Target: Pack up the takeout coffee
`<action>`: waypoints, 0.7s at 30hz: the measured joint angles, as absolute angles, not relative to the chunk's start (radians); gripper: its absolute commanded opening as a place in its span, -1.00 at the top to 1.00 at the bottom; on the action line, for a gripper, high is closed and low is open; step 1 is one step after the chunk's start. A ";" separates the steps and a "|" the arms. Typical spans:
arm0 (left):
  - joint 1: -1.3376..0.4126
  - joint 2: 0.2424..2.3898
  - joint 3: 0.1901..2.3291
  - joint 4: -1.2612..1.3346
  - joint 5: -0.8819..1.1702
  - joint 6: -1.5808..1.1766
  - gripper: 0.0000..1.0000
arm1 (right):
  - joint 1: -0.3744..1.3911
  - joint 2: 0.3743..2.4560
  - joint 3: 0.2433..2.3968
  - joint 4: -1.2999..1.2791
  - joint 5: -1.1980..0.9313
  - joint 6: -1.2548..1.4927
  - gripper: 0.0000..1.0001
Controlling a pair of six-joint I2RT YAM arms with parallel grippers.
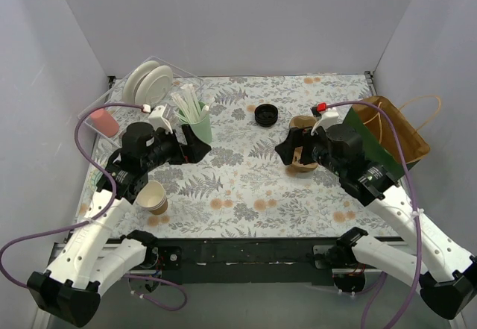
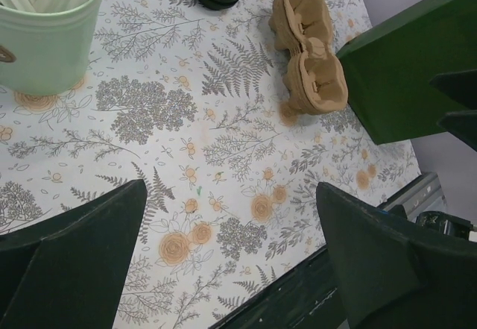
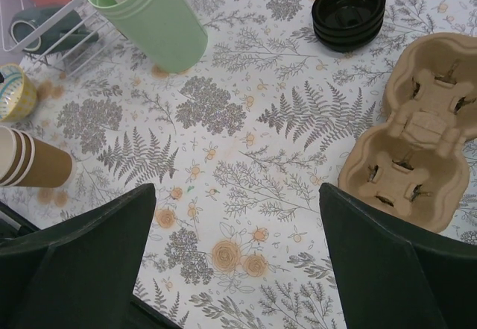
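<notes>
- The paper cup [image 1: 153, 198] stands upright on the floral table [image 1: 246, 187]. Its long axis is vertical and its wide mouth faces up, open, with the pale inside showing. My right wrist view shows several nested rims at its top, so it is a small stack.
- It sits behind my left pincer [image 1: 200, 148], toward the near edge and just beside that arm, apart from the fingers.
- From my right pincer [image 1: 288, 152] it is well apart, far across the table ahead of the tips.
- Both pincers have their jaws spread wide and grip nothing.
- The mint-green cup of straws [image 1: 195, 124] stands just beside my left pincer, on its far side.
- The black lids [image 1: 266, 114], stacked, lie between my two pincers and farther out than both.
- The pulp cup carrier [image 1: 302, 124] lies flat by my right pincer, partly beneath it in the overhead view.
- Behind my right pincer, near the wall, is the brown paper bag [image 1: 406, 139] with a dark green panel [image 1: 365, 136] beside it.
- Well behind my left pincer, in the far corner, a dish rack [image 1: 119, 105] holds white plates [image 1: 149, 83].
</notes>
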State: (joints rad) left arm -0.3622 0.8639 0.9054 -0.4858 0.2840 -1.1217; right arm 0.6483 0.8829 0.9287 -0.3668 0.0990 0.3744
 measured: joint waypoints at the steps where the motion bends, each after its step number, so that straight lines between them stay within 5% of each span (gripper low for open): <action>1: -0.362 0.864 0.912 -0.494 0.274 -1.128 -0.96 | 0.648 0.871 0.925 -0.364 0.102 0.375 -0.97; 8: -0.363 0.901 0.965 -0.587 0.101 -1.208 -0.96 | 0.648 0.792 0.883 -0.358 0.123 0.377 -0.97; 14: -0.363 0.959 1.008 -0.739 -0.124 -1.288 -0.50 | 0.648 0.758 0.823 -0.349 0.133 0.396 -0.93; 21: -0.363 0.913 1.005 -0.926 -0.322 -1.452 -0.36 | 0.648 0.744 0.800 -0.340 0.121 0.403 -0.90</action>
